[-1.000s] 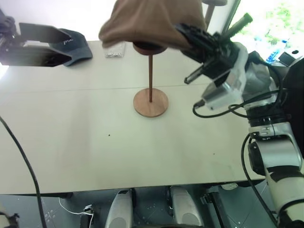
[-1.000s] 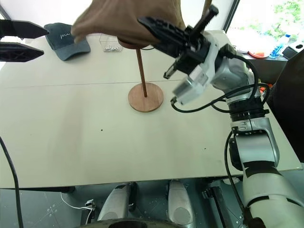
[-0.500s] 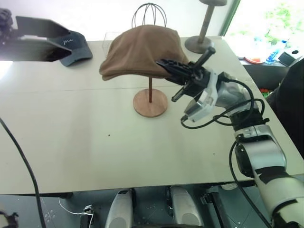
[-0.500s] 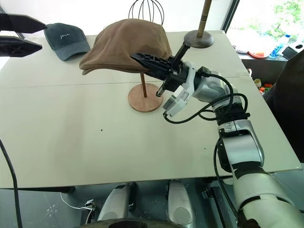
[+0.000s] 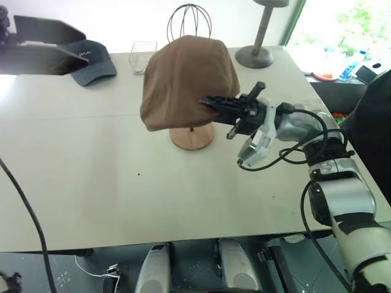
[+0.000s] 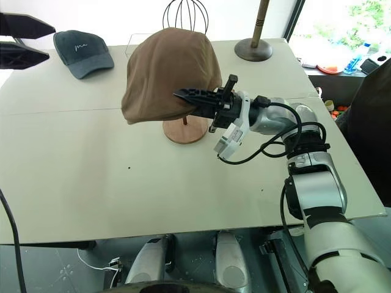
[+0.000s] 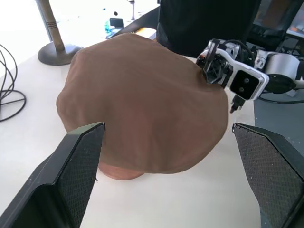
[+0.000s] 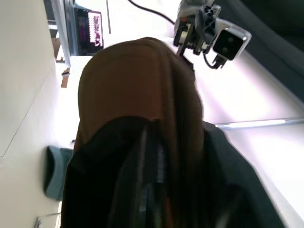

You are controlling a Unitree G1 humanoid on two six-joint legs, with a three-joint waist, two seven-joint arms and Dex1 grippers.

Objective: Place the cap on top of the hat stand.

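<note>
Brown suede-like cloth forms the cap, a soft rounded oval. We see it draped over the top of the stand, hiding the disc top and most of the rod; only the round reddish-brown wooden base shows beneath its lower edge. Its long axis runs from the table's far side toward the near left, and it tilts, the far end high and the near-left edge hanging low. The surface is matte and smooth, with shallow folds.

Our right gripper reaches in level from the right, its black fingers at the cap's right edge; we cannot tell whether they clamp the cloth or stand loose. Our left gripper has its jaws wide apart and empty, well apart from the cap.
</note>
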